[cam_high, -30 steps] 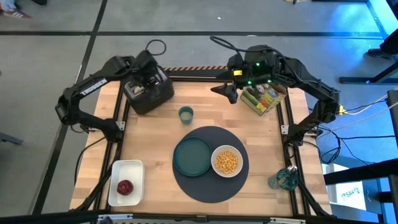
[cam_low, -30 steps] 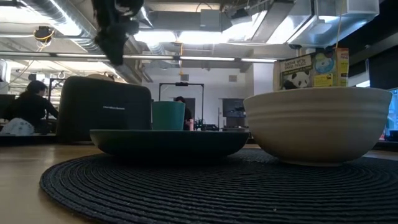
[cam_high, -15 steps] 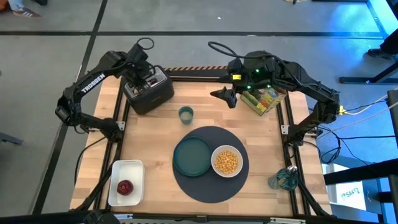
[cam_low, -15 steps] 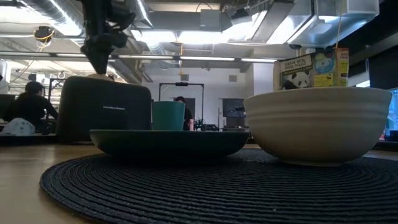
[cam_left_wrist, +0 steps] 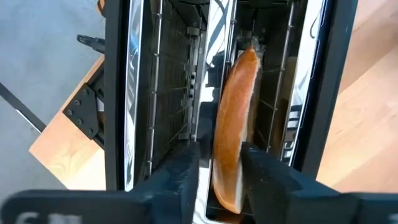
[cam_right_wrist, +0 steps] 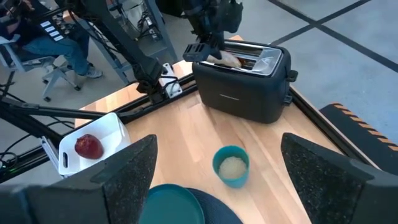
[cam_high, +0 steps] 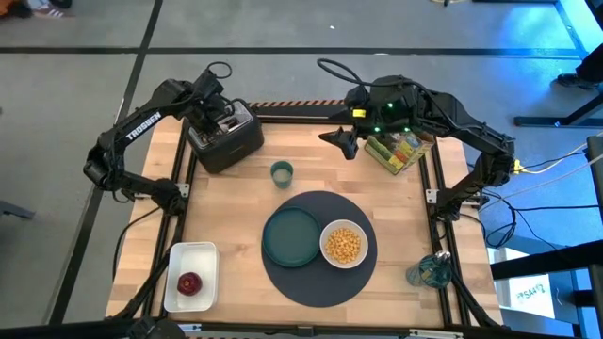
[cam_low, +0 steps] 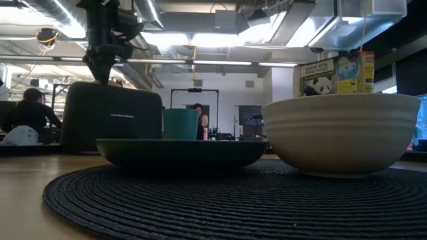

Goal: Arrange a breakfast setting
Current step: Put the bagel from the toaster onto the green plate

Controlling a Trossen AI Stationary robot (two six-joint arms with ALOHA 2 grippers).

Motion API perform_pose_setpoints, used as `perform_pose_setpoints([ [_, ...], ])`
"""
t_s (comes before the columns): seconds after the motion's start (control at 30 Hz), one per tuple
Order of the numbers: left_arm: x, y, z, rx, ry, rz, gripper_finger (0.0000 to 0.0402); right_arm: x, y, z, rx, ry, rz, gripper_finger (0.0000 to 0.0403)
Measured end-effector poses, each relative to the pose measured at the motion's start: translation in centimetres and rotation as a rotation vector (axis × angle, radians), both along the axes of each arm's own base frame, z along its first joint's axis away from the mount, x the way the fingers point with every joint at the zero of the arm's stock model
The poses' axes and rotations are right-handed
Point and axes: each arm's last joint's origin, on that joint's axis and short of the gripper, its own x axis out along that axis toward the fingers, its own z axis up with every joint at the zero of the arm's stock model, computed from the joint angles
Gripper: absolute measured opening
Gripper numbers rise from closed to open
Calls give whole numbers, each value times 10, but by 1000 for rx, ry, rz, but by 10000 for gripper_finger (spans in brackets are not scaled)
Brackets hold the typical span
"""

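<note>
A black toaster (cam_high: 226,141) stands at the table's far left, with a bagel (cam_left_wrist: 233,124) half upright on edge in one slot. My left gripper (cam_high: 215,111) points down over it, shut on the bagel. My right gripper (cam_high: 341,141) hangs open above the far middle, holding nothing. A dark round mat (cam_high: 316,282) carries a teal plate (cam_high: 291,235) and a white bowl (cam_high: 343,245) of yellow cereal. A small green cup (cam_high: 281,172) stands between mat and toaster. A red fruit (cam_high: 190,283) lies in the white tray (cam_high: 177,259). My left gripper pinches the bagel half across its thickness, one finger (cam_left_wrist: 186,171) on each flat face, near the upper edge (cam_left_wrist: 229,180) that sticks out of the slot. The fingers come from above, pointing down. The bagel stands upright, its lower part in the toaster slot.
A box of colourful packets (cam_high: 400,149) sits at the far right corner under the right arm. A glass object (cam_high: 429,271) stands at the near right edge. Bare wood lies between the tray and the mat. People sit in the room beyond the table.
My left gripper has swung toward the table's far left edge and sunk down onto the toaster's top. The toaster and the other things have stayed where they were.
</note>
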Motion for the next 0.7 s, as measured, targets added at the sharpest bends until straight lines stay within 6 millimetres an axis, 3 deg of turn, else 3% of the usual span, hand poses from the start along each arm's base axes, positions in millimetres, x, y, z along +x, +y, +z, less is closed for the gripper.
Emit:
perform_pose_setpoints([
  [0.23, -1, -1, 1, 3, -4, 3, 21, 0, 0, 0, -1, 5, -2, 330],
  [0.33, -2, -3, 7, 14, -4, 5, 10, 0, 0, -1, 5, 6, -6, 330],
  [0.53, -12, -14, 51, 121, -29, 27, 14, 12, -1, 1, 72, -105, -8, 330],
  [0.7, -23, -34, 92, 167, -226, 54, 12, 46, -6, -16, 107, -219, 29, 330],
])
